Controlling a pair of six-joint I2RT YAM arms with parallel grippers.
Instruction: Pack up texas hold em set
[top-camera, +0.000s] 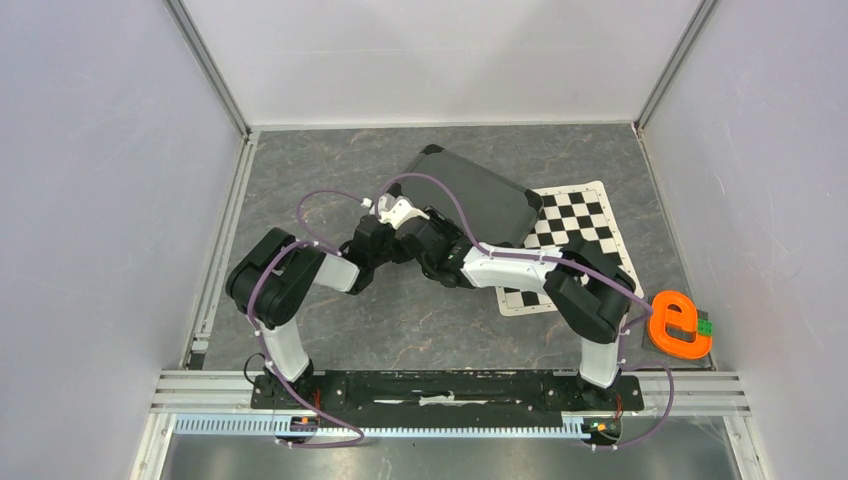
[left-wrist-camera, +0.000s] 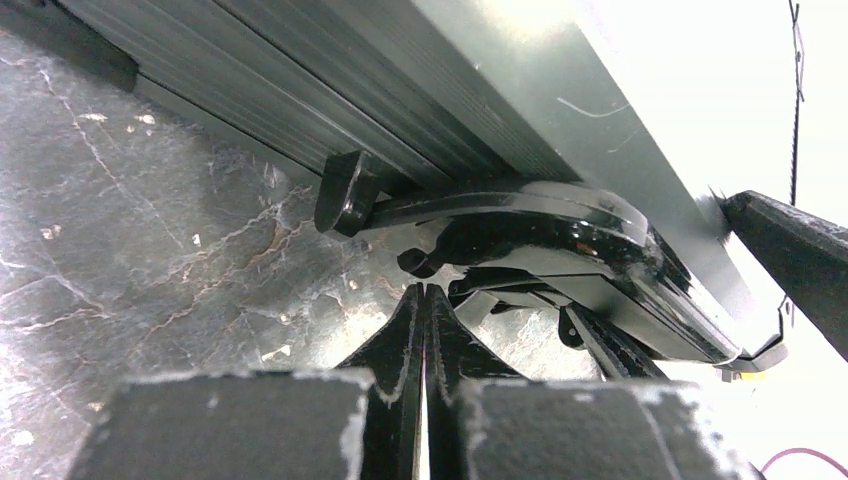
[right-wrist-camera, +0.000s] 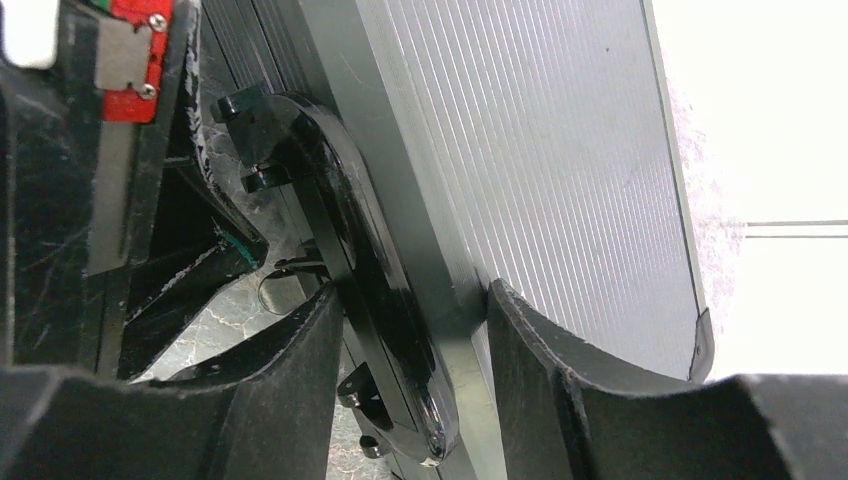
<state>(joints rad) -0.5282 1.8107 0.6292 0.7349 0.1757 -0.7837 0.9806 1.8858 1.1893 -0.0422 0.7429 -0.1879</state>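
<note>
Right wrist: ribbed grey-black case (right-wrist-camera: 540, 150), glossy handle (right-wrist-camera: 375, 295)

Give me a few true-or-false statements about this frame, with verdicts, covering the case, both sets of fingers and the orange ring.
1. The black case is closed. True.
2. The left fingers stand wide apart. False: they are pressed together, holding nothing.
3. The right fingers straddle the case's edge at its handle. True.
4. The orange ring lies on the checkered mat. False: it sits off the mat, by the right edge of the table.
</note>
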